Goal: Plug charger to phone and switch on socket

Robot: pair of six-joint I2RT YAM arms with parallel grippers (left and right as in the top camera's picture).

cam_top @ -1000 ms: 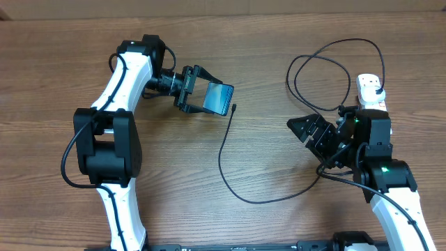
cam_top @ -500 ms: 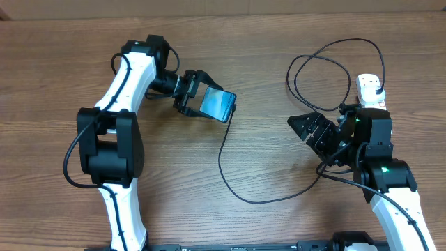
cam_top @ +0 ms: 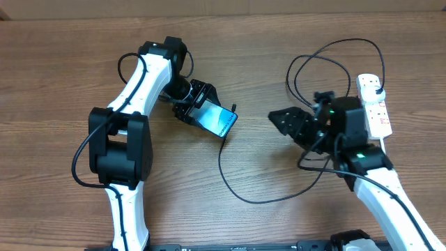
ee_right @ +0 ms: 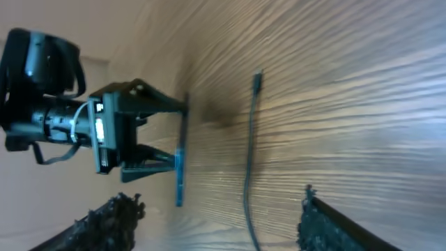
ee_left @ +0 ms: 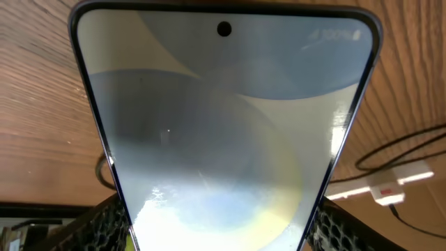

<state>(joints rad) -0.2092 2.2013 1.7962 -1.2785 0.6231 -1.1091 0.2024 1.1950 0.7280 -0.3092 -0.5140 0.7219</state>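
My left gripper [cam_top: 203,110] is shut on the phone [cam_top: 220,120], holding it by its long edges, screen up and tilted, just above the table. In the left wrist view the phone's light-blue screen [ee_left: 223,125] fills the frame between my fingers [ee_left: 104,223]. The charger cable [cam_top: 220,164] runs from beside the phone in a long loop to its white plug [cam_top: 377,88] in the socket, a white power strip [cam_top: 375,106]. The right wrist view shows the connector tip [ee_right: 258,74] lying on the table, apart from the edge-on phone [ee_right: 180,178]. My right gripper [cam_top: 284,120] is open and empty, pointing at the phone.
The cable loops in a coil [cam_top: 327,66] behind my right arm and passes under it. The power strip [ee_left: 387,189] and the cable [ee_left: 404,148] show past the phone in the left wrist view. The table is bare wood [cam_top: 174,195].
My left gripper has lowered the phone beside the cable's tip. My right arm has swung left, toward the middle of the table.
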